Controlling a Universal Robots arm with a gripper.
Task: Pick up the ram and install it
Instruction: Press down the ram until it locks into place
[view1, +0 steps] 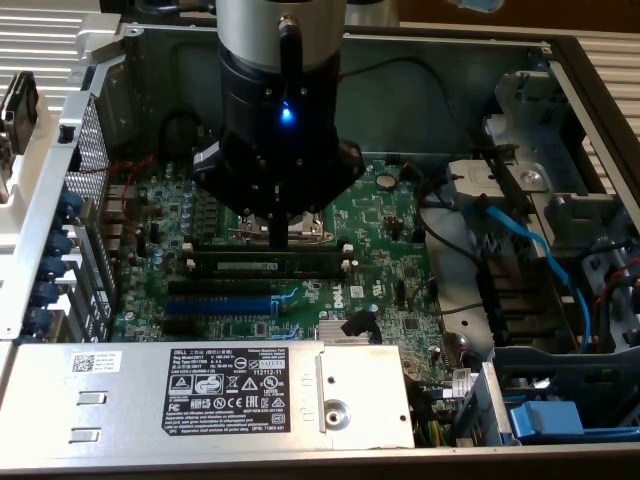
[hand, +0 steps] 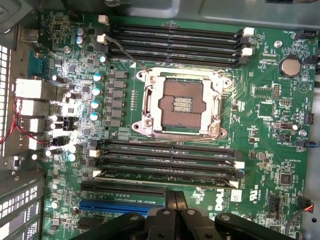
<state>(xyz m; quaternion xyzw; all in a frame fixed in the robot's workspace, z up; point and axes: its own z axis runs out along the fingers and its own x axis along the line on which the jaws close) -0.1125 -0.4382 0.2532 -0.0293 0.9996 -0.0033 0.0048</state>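
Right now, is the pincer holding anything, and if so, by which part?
Nothing is held. The pincer is shut with nothing between its tips. It is poised just over the ram, which sits in one of the black memory slots.

Open grey metal computer case (view1: 180, 45) holds a green motherboard (view1: 385, 225). Seated on the board: square metal CPU socket (hand: 181, 104), long black memory slots (hand: 165, 155), a blue expansion slot (hand: 117, 206). Silver power-supply box (view1: 130, 395) sits along the near edge.
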